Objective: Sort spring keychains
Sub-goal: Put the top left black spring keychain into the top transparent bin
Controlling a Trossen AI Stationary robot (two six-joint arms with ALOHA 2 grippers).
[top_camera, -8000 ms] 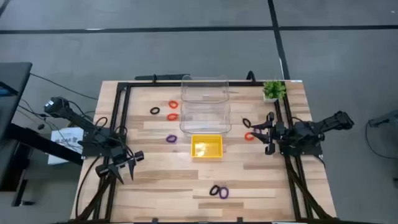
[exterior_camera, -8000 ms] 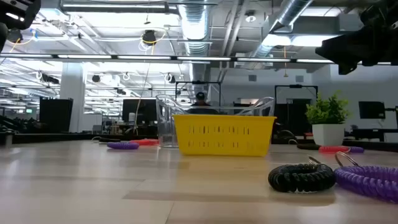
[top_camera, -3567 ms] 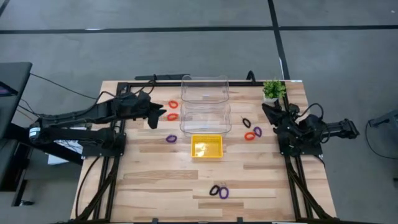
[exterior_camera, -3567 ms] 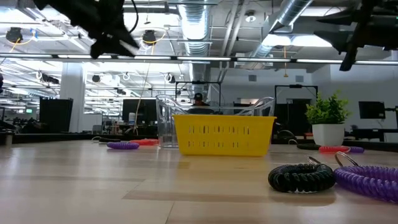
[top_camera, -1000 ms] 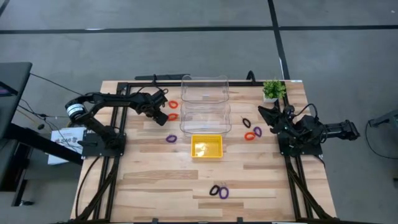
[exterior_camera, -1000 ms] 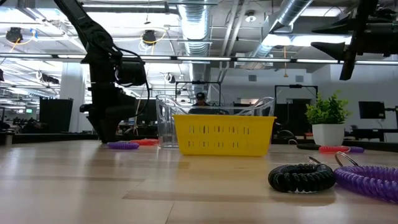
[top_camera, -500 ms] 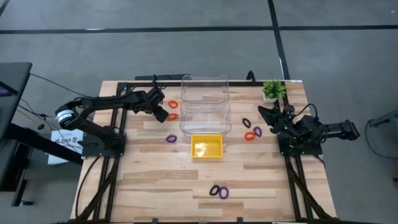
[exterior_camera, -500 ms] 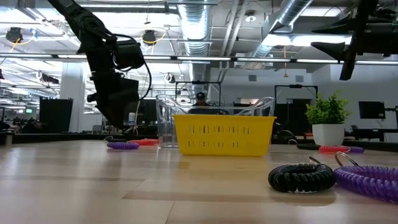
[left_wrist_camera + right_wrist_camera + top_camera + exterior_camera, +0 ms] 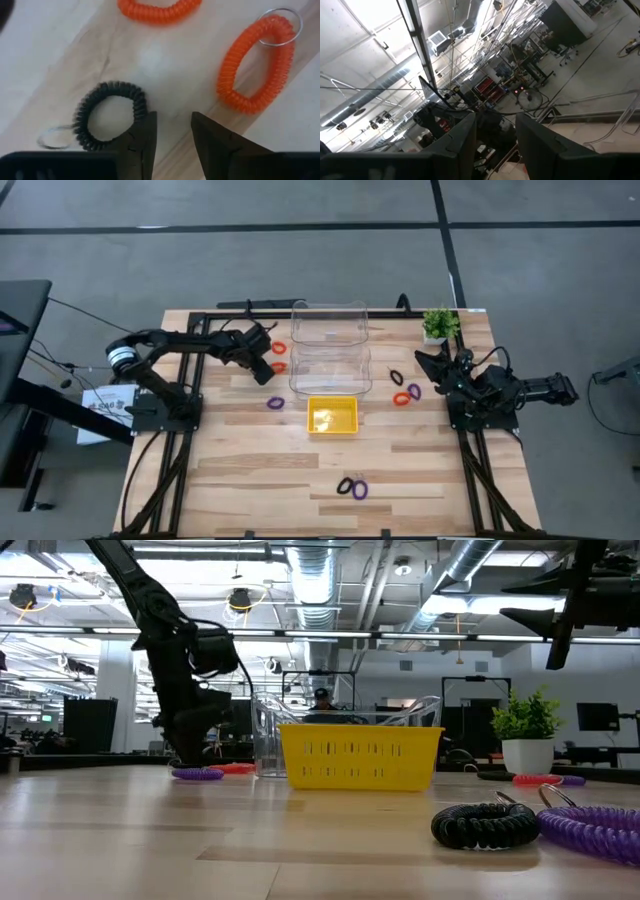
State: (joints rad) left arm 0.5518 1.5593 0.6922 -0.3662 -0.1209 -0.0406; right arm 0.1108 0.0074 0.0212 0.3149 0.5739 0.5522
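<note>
The left gripper (image 9: 262, 366) is positioned low over the table (image 9: 250, 470) in its far-left area, just left of the clear bins (image 9: 330, 350). In the left wrist view its two fingers (image 9: 142, 142) stand apart with a narrow gap between them, and nothing sits in that gap. One finger touches or overlaps the rim of the black spring keychain (image 9: 111, 116), which lies flat on the wood with a metal ring (image 9: 54, 137) attached. Two orange spring keychains lie close by: one (image 9: 257, 64) just beside the gripper, the other (image 9: 159, 10) slightly farther on. A purple spring keychain (image 9: 275, 403) lies nearer the table centre, left of the yellow tray (image 9: 332, 416). The yellow tray sits at the table centre, directly in front of the clear bins. A black, an orange and a purple keychain form a group (image 9: 404, 390) toward the right edge. A black and purple pair (image 9: 352, 488) lies near the front edge. The right gripper (image 9: 432, 366) is raised near the right edge, beside the potted plant (image 9: 438, 325), with its fingers apart and holding nothing.
</note>
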